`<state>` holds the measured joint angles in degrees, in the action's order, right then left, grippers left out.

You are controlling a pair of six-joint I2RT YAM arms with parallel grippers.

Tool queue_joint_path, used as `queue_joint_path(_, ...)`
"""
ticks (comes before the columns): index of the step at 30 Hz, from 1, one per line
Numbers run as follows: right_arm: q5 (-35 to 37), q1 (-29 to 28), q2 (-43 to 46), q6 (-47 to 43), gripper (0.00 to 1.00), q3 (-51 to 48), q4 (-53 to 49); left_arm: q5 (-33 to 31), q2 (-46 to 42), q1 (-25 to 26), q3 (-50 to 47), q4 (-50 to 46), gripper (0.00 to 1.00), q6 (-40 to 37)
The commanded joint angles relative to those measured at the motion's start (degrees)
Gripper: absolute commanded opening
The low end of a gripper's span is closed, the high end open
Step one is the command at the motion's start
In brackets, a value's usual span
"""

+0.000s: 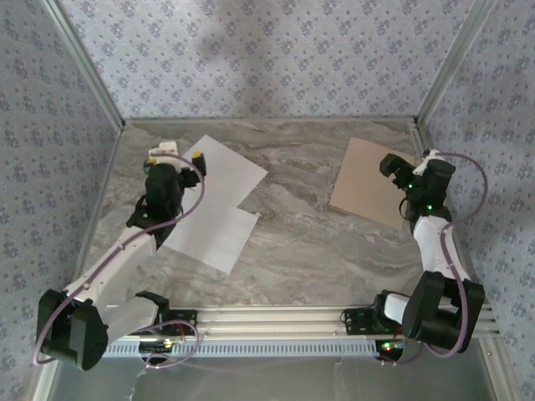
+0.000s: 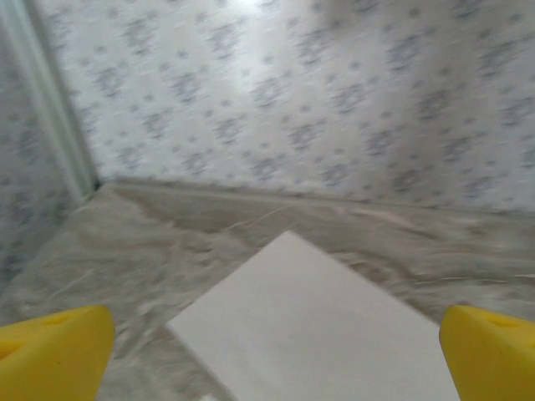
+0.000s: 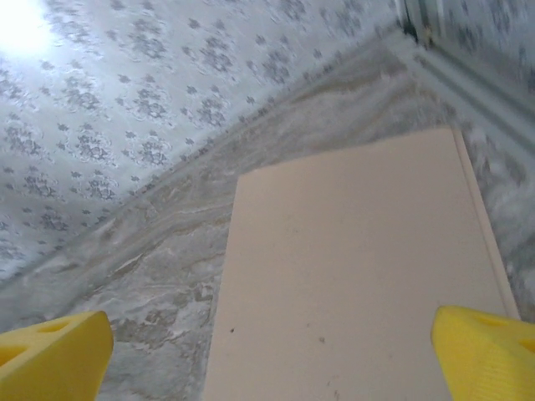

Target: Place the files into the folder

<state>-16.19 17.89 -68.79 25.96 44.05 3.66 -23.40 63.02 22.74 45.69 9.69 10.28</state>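
Top external view: the left gripper point(image 1: 176, 157) hangs with its jaws spread wide, holding nothing. The far sheet point(image 1: 230, 171) of the two files lies under and ahead of the jaws. The near sheet point(image 1: 213, 236) lies behind them beside the arm, meeting the far sheet. In the left wrist view, a white corner reaches forward between the yellow fingertips point(image 2: 50, 355). The right gripper point(image 1: 411, 160) is also released and empty, at the right edge of the folder point(image 1: 366, 190). The folder lies flat on the table point(image 1: 292, 251), well apart from the files. In the right wrist view it spreads between and ahead of the fingertips.
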Motion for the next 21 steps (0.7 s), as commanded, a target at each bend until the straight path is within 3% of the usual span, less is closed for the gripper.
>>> queue_joint_path(1,-7.84,3.13,-4.28,7.79,1.00,2.88,-10.38,3.99,5.01,3.71,9.82,-14.01,1.00,5.64)
queue_joint_path(5,-11.23,3.93,-11.66,6.43,1.00,6.75,-12.62,9.62,13.06,8.50,18.06,-16.60,1.00,5.78)
queue_joint_path(8,-13.64,3.00,-18.50,6.30,1.00,9.76,-12.59,10.17,19.51,11.36,23.22,-17.85,1.00,5.51)
queue_joint_path(14,-12.45,0.29,-29.59,4.97,1.00,15.46,-15.69,13.94,32.14,14.33,32.80,-21.06,1.00,10.87)
queue_joint_path(21,-10.64,-4.37,-35.79,4.25,1.00,17.26,-16.27,26.39,49.31,16.49,49.22,-29.77,1.00,16.30)
